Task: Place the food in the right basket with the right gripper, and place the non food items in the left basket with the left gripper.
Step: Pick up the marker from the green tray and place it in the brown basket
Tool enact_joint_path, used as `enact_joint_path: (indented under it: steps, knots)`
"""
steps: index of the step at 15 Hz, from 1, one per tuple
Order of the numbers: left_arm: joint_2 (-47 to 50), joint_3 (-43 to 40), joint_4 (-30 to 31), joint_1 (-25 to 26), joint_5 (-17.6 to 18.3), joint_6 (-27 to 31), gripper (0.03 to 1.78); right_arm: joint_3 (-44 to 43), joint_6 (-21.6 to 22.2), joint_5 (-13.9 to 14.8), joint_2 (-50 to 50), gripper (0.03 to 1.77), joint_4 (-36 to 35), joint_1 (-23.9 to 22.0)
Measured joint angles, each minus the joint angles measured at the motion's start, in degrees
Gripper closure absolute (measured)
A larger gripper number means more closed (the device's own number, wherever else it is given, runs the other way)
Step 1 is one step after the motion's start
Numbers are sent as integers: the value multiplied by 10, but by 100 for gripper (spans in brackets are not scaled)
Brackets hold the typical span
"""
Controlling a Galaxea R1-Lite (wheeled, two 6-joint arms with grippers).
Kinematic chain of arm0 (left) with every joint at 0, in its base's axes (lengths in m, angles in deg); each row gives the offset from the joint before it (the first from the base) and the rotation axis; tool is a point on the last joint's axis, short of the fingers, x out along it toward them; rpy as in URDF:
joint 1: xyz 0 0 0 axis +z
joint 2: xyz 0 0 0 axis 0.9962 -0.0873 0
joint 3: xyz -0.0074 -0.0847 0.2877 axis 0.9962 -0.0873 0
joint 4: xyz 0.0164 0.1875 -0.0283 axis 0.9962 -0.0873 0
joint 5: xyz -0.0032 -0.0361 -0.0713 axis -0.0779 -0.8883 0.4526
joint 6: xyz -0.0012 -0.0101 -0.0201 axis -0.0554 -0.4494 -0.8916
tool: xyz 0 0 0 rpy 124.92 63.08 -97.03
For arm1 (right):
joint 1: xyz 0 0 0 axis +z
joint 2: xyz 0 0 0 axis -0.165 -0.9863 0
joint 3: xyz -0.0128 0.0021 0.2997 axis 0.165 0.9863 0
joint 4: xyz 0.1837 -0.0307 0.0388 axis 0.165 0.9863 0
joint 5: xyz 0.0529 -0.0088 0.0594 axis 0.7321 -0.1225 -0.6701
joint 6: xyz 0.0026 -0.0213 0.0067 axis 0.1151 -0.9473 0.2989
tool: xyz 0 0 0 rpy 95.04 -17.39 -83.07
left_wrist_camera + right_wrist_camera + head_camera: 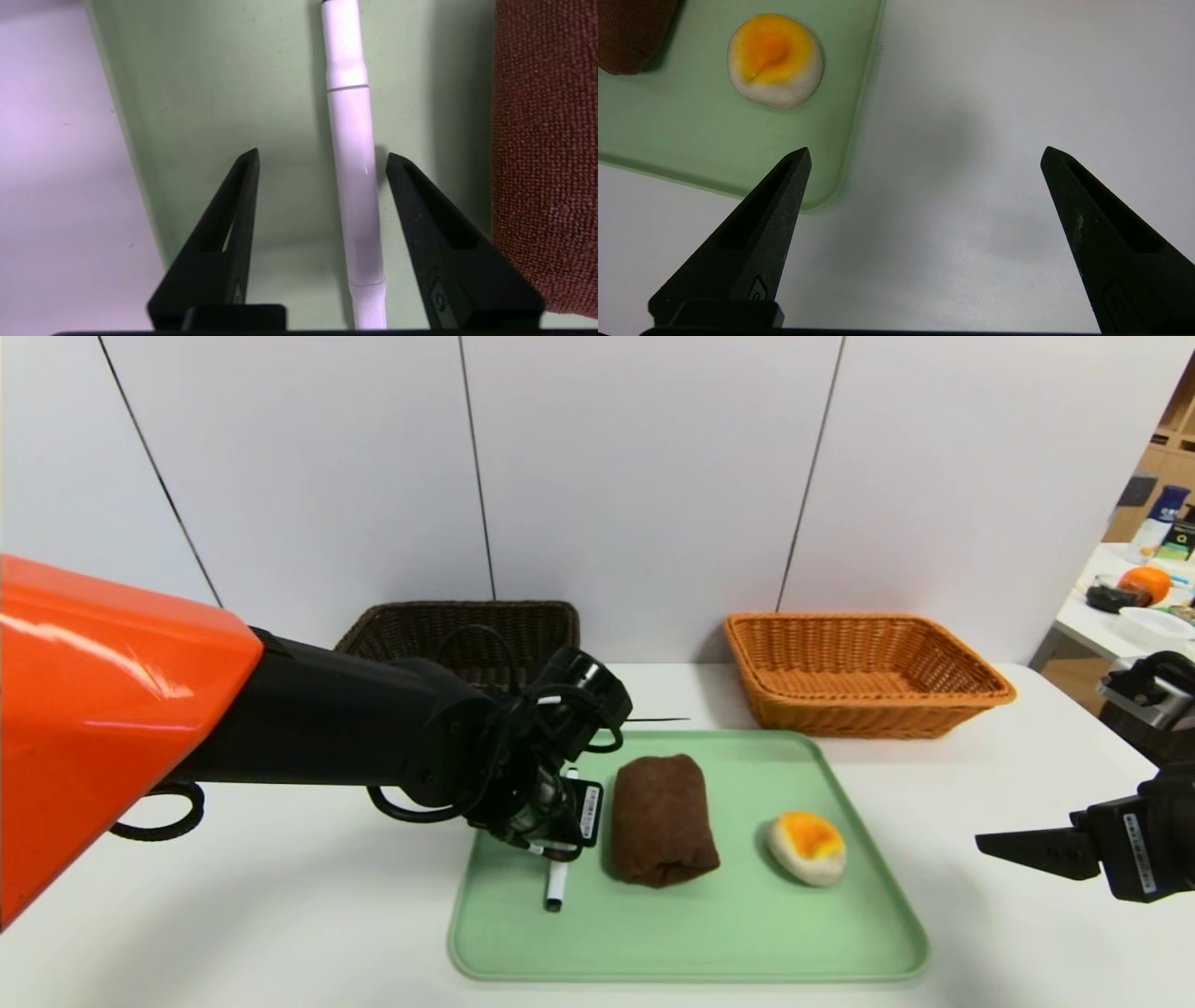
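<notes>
Your marker pen (351,154) lies on the green tray (709,933) near its left edge, its long axis running front to back, black tip toward you, parallel to the rolled towel (661,819) just beside it. The left gripper (322,158) straddles the pen with fingers apart; one finger sits right against the barrel, the other stands clear. Only the left wrist view shows that gap; the head view hides it behind the wrist. The food (808,847) lies right of the towel. The right gripper (924,154) hangs wide open above the table (1008,775), off the tray's right edge.
</notes>
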Motion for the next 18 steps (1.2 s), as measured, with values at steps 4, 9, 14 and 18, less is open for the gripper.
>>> enact_joint_path:
  steps: [4, 9, 14, 18]
  knots:
    - [-2, -2, 0, -3, 1, 0, 165, 0, 0, 0, 1, 10, 0, 0]
    - [6, 2, 0, -4, -1, 0, 165, 0, 0, 0, 2, 10, 0, 0]
    - [75, 18, -1, 8, -3, 33, 165, 0, 0, 0, 3, 10, 0, -6]
    - [133, 70, -2, 55, -3, 156, 165, 2, 0, -1, 3, 10, 0, -8]
